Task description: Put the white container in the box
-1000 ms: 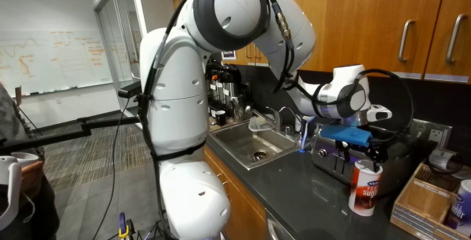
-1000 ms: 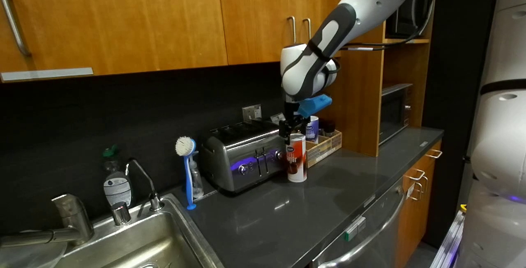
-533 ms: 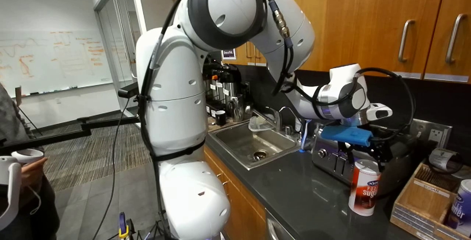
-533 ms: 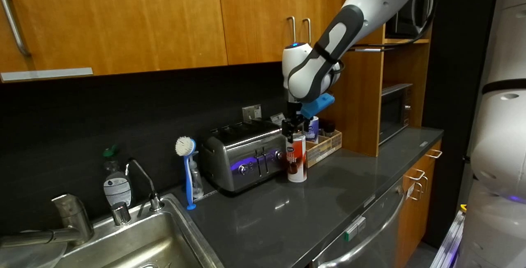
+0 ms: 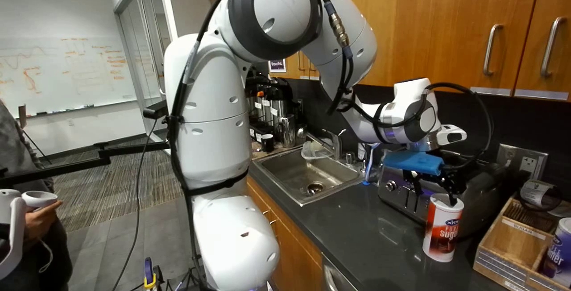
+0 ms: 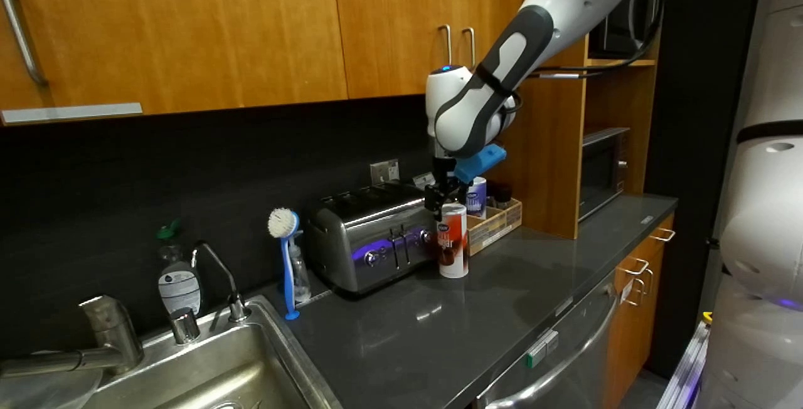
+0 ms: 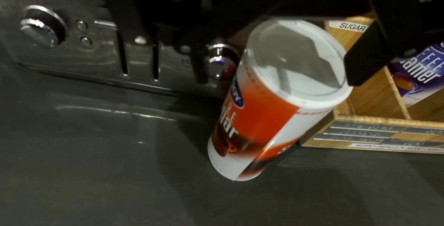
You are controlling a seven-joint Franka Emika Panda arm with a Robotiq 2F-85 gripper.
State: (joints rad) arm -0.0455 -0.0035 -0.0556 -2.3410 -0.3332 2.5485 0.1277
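Container (image 7: 258, 122), white, red-labelled, upright on surface (image 6: 401, 359). Gripper (image 7: 277, 75) spread, near container's top. Toaster (image 6: 376, 233) just beside container; wooden box (image 5: 513, 246) near container.

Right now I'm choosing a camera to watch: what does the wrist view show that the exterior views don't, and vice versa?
Only the wrist view: readable words "SUPPLY REFILLS" on the front label of the wooden box.
Only the exterior views: the sink and cupboards.
Shared: that box, the upright sugar can, toaster, creamer can and fingers.

The white container (image 5: 442, 230) reads "sugar" — the wooden box (image 5: 513, 243) "SUGAR", the purple canister (image 7: 420, 71) "FFEE amer".
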